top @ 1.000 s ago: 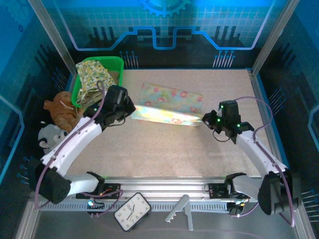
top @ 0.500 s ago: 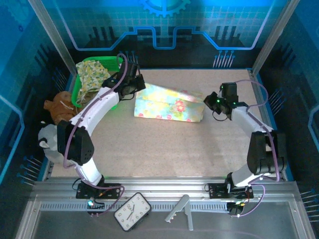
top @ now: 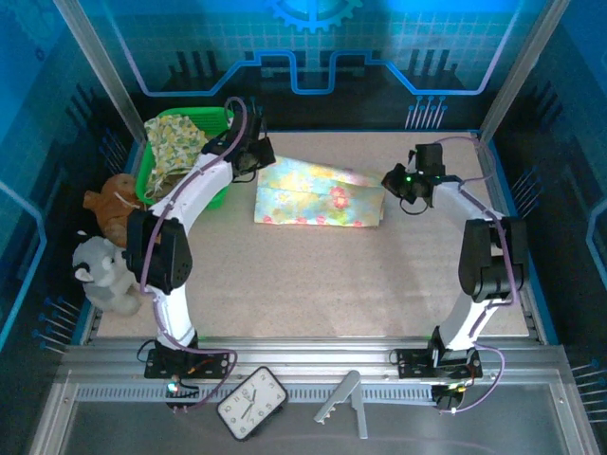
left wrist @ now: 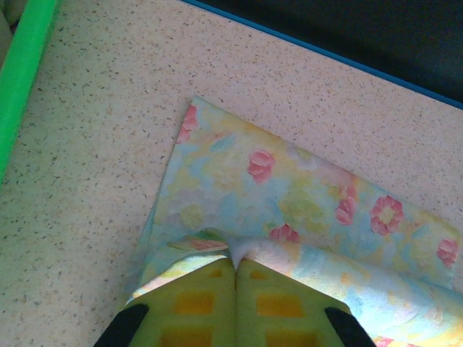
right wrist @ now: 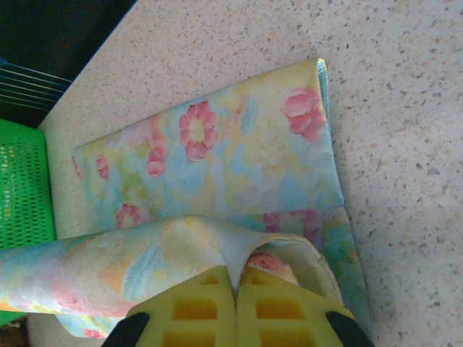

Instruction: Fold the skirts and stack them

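Tools on both arms are closed tight, each nipping a fold of one garment. The left tool [left wrist: 235,262] has its yellow padded tips pressed together on a raised lip of the pastel patchwork cloth skirt [left wrist: 289,195], at that garment's left end. The right tool [right wrist: 235,273] is likewise clamped on a lifted flap at the right end, with the cloth curling up over its tips.

From above, the left tool [top: 258,157] and the right tool [top: 392,180] stand at opposite ends of the pastel patchwork skirt [top: 318,194]. It lies on the speckled beige surface [top: 313,284] in the far half, nearer the far edge than the near one. Its long axis runs left to right, roughly parallel to the far edge. A flat lower layer rests on the surface and an upper layer is drawn over it.

Just beside the left tool, at the far left corner, sits a green plastic mesh basket [top: 226,116]. It holds a yellow-green floral print skirt [top: 175,140]. Nothing lies between the basket and the patchwork skirt's left end.

Off the left edge are a brown plush toy [top: 114,209] and a grey-white plush toy [top: 102,273]. On the metal rail at the near edge lie a black-rimmed square clock [top: 251,403] and a grey metal bracket [top: 340,403].
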Robot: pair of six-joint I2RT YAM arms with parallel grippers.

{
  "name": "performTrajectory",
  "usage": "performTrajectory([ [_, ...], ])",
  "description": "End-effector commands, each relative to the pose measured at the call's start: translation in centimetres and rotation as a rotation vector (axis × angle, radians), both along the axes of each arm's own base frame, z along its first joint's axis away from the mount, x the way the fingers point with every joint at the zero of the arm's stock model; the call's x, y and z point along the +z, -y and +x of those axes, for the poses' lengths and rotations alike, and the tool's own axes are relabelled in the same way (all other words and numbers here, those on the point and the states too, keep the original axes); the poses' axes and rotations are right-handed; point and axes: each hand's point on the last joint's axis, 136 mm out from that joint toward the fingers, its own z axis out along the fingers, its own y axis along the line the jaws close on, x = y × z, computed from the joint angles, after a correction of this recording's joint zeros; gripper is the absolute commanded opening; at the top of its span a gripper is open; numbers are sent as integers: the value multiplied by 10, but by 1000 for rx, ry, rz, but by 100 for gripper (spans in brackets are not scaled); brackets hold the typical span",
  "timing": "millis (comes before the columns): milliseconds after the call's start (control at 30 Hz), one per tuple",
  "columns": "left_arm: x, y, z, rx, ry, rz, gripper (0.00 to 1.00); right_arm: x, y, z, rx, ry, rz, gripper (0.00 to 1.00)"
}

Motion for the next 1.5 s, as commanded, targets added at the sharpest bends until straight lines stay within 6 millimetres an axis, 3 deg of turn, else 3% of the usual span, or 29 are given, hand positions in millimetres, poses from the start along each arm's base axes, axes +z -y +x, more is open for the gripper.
performTrajectory([
  [0,4,-14,10,25,2,16,0,-4,10,10,6,-12,-17,5],
  [300,-39,-19,32,42,-84,-2,0,-18,2,35,21,-33,38,10],
  [467,-67,-2,60,-19,-124,-82,5,-26,6,62,-2,-24,54,19],
  [533,-72,2,70,-31,-158,-109,21,-25,5,69,-5,-21,69,28],
  [600,-67,4,72,-26,-182,-128,67,-20,5,69,-8,-11,78,43],
  [667,-55,8,68,-31,-171,-144,91,-10,6,65,-21,10,72,55],
  [700,-51,8,64,-33,-164,-149,98,-7,8,60,-26,16,65,63],
  [833,-45,21,38,-65,-166,-220,99,7,-1,38,-4,36,51,92],
  [900,-53,33,26,-91,-182,-278,99,6,-15,30,36,32,57,100],
  [1000,-68,58,17,-152,-217,-379,99,0,-38,25,103,16,84,100],
  [1200,-114,81,11,-179,-324,-423,99,-35,-76,27,198,-88,161,100],
  [1467,-162,75,-24,-147,-439,-406,99,-74,-77,0,208,-230,119,100],
])
